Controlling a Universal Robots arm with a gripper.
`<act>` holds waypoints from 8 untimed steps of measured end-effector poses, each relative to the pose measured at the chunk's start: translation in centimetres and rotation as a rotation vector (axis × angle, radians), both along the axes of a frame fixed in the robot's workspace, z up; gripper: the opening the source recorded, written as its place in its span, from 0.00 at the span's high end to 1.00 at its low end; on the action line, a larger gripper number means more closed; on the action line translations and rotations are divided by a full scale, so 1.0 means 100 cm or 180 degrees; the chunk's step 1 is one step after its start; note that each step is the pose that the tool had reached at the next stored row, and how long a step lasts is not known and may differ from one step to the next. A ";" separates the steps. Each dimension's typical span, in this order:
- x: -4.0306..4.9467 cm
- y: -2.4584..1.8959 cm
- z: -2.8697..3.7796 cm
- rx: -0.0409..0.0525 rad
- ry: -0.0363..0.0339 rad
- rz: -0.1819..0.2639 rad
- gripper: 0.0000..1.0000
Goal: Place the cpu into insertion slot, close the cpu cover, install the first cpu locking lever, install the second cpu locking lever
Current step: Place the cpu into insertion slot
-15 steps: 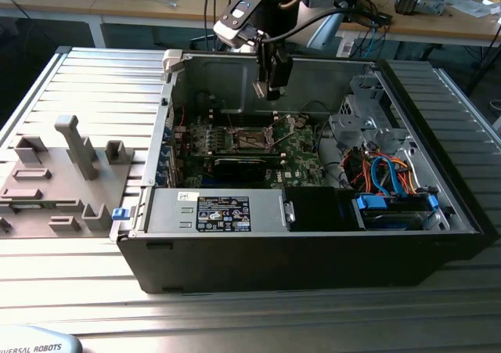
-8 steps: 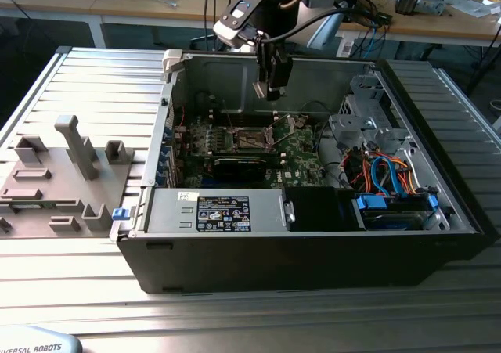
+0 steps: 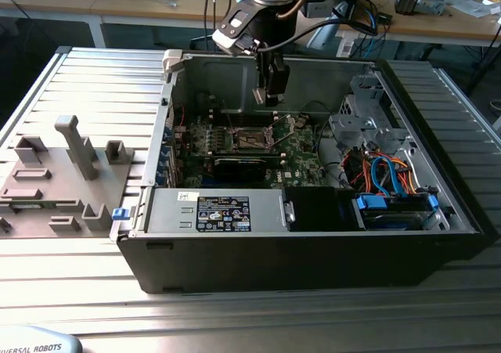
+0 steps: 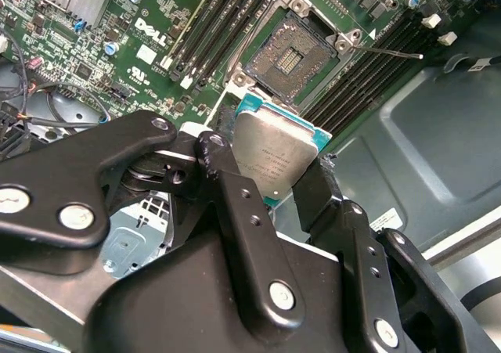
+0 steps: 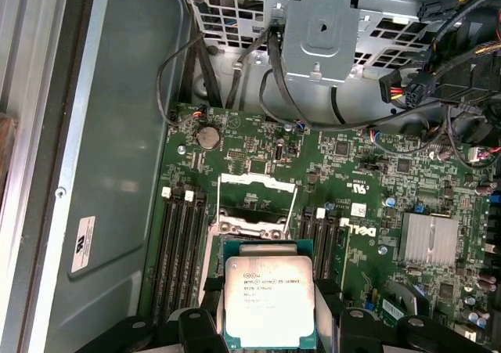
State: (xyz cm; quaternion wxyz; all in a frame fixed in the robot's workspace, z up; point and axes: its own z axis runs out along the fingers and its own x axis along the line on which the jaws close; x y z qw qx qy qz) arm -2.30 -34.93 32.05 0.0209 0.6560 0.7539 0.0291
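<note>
Jaws: pinching one cpu (image 5: pixel 270 302) | one insertion slot (image 4: pixel 291 52), uncovered — nearby | one green board (image 5: pixel 352 181) beneath

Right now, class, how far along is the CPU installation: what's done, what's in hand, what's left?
Done: nothing is seated yet; the socket lies bare and empty. In hand: the gripper holds the cpu by its edges, above and apart from the socket. Left: seating, closing and latching; one lever sticks out free.
</note>
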 end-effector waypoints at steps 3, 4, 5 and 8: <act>0.0000 0.0000 -0.0001 0.0000 0.0000 -0.0001 0.46; 0.0000 0.0000 -0.0002 0.0000 0.0000 -0.0001 0.46; 0.0000 0.0000 -0.0002 0.0000 0.0000 -0.0001 0.46; 0.0000 0.0000 -0.0004 0.0000 0.0000 -0.0001 0.46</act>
